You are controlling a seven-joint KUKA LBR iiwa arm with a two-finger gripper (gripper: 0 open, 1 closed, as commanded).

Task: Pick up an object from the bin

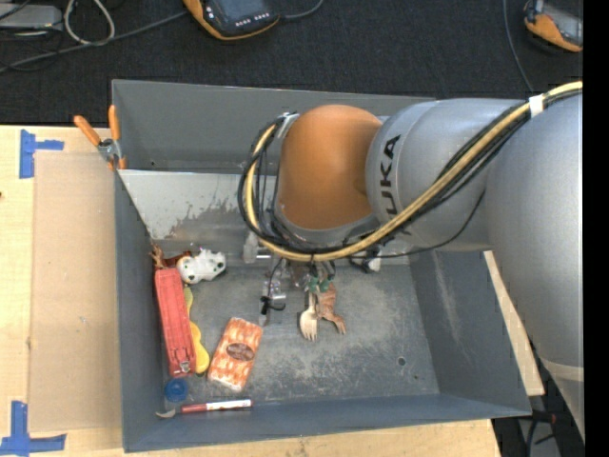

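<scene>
Grey metal bin (447, 350), seen from above, with a large silver robot arm (457, 179) reaching in from the right. An orange cover (324, 174) on the arm's wrist and a loop of cables hide most of the pincer (295, 291), which sits low over the middle of the bin floor. Whether the pincer is wide, narrow or closed on anything cannot be told, because its working end is shadowed and partly covered.

Just on the near side of the pincer are two small things. One is a cream fork-shaped piece (309, 325). The other is a brown toy-like piece (330, 314), just beside it on the right. They are the nearest things to the pincer and look like the likeliest pick. It is not clear whether either is gripped or simply rests on the floor.

The other things lie well apart, towards the left wall:
- a white toy with dark spots (202, 267)
- a long red bar (173, 324), with a yellow piece (198, 343) beside it
- an orange patterned packet (235, 352)
- a blue cap (175, 388) in the near left corner
- a red-and-white pen (217, 407) along the near wall

As a judgement, the task is at the reaching or grasping stage. The arm is down in the bin, but nothing is seen lifted clear. Securing one thing and raising it out remains to be done.
</scene>
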